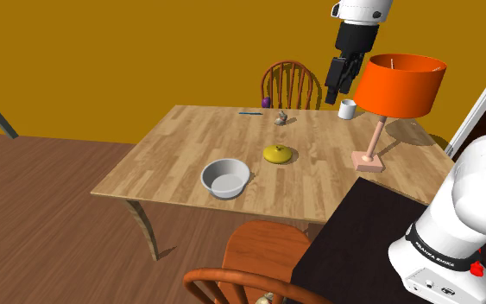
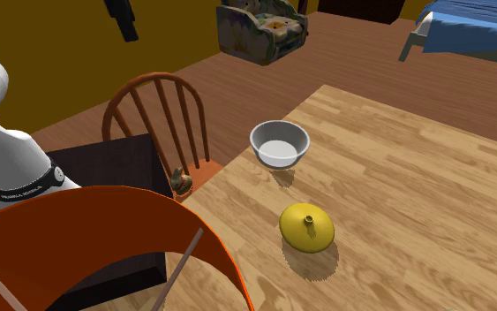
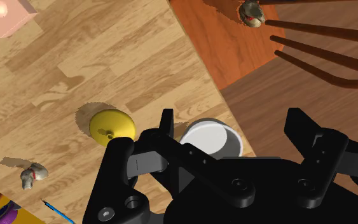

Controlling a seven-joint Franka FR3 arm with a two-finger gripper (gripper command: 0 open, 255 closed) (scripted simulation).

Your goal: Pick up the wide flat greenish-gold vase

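The wide flat vase (image 1: 278,154) is yellow-gold with a short neck and stands upright near the middle of the wooden table (image 1: 180,147). It also shows in the second exterior view as the vase (image 2: 306,227), and in the wrist view as the vase (image 3: 112,125) far below the hand. My black gripper (image 1: 336,91) hangs high above the table's far side, beside the lamp shade, well apart from the vase. In the wrist view the gripper (image 3: 233,122) is open, its fingers wide apart with nothing between them.
A grey bowl (image 1: 225,178) sits near the vase. An orange-shaded lamp (image 1: 400,84) stands on the table close to the gripper, with a white mug (image 1: 347,109) behind it. A small figurine (image 1: 280,118) and a blue pen (image 1: 249,113) lie farther back. Wooden chairs (image 1: 288,84) flank the table.
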